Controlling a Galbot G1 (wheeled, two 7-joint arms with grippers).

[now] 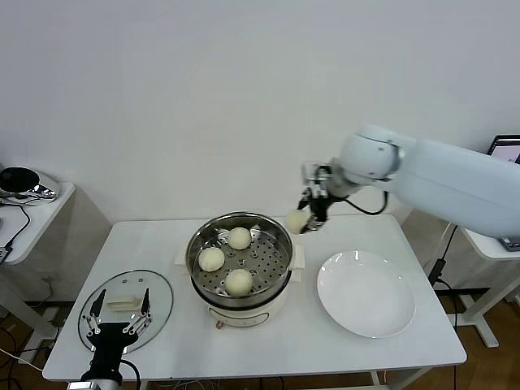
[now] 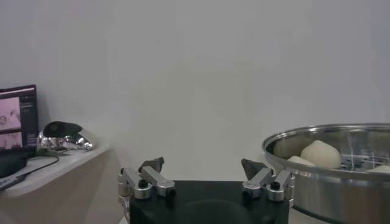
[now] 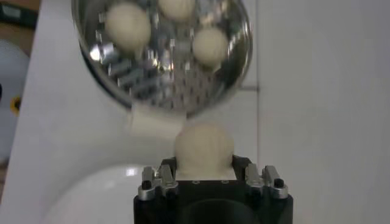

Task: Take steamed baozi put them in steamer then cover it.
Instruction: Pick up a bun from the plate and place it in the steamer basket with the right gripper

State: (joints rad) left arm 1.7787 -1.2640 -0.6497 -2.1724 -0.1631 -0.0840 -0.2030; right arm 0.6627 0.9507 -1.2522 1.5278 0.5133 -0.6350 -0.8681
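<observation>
Three steamed baozi (image 1: 238, 237) (image 1: 211, 258) (image 1: 238, 281) lie in the shiny steamer (image 1: 280, 244) on its cream pot base at the table's middle. My right gripper (image 1: 302, 220) is shut on another baozi (image 1: 296, 220), held in the air just beyond the steamer's far right rim; the right wrist view shows that bun (image 3: 203, 145) between the jaws, with the steamer (image 3: 237, 67) farther off. The glass cover (image 1: 158, 302) lies flat on the table at the front left. My left gripper (image 1: 120, 318) hangs open over it, fingers (image 2: 152, 165) spread wide and empty.
A large white plate (image 1: 366, 294) sits bare on the table's right side. A small side table with a dark and silver object (image 1: 24, 185) stands at the far left. A white wall closes the back.
</observation>
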